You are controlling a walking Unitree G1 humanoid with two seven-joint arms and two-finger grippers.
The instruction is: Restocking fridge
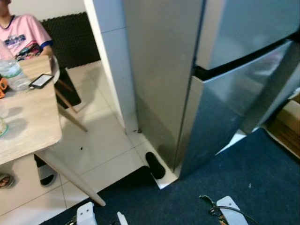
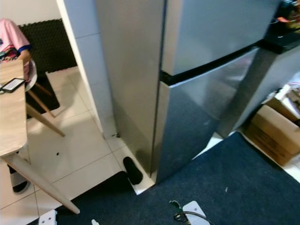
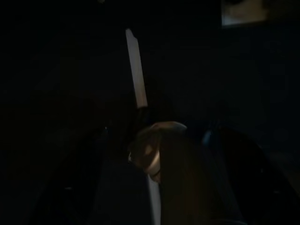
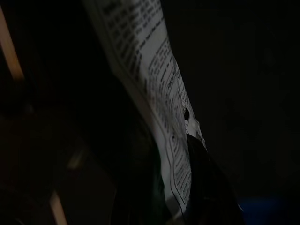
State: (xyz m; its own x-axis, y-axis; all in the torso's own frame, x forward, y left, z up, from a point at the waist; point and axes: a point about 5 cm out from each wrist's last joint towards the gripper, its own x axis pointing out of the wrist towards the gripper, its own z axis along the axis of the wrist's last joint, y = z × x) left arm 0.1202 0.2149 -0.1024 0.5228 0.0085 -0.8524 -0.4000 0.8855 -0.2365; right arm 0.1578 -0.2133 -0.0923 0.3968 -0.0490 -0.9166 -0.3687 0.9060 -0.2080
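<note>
The steel fridge [image 1: 206, 89] stands straight ahead with its upper door [image 1: 248, 26] and lower door [image 1: 225, 112] both closed. Both arms hang low at the bottom edge, the left arm [image 1: 86, 213] and the right arm [image 1: 229, 208] over the blue carpet. The right wrist view is dark; a packet with white printed text [image 4: 164, 108] lies close along a black finger [image 4: 206, 187], and my right gripper [image 4: 187, 159] seems shut on it. In the very dark left wrist view I can make out a white strip [image 3: 136, 70] and a pale rounded shape [image 3: 157, 145].
A wooden table [image 1: 26, 117] at the left holds a water bottle [image 1: 10, 70] and a phone [image 1: 41, 80]; a person in a pink shirt [image 1: 26, 35] sits behind it. A black slipper [image 1: 155, 165] lies by the fridge corner. Cardboard boxes [image 2: 276, 126] stand at the right.
</note>
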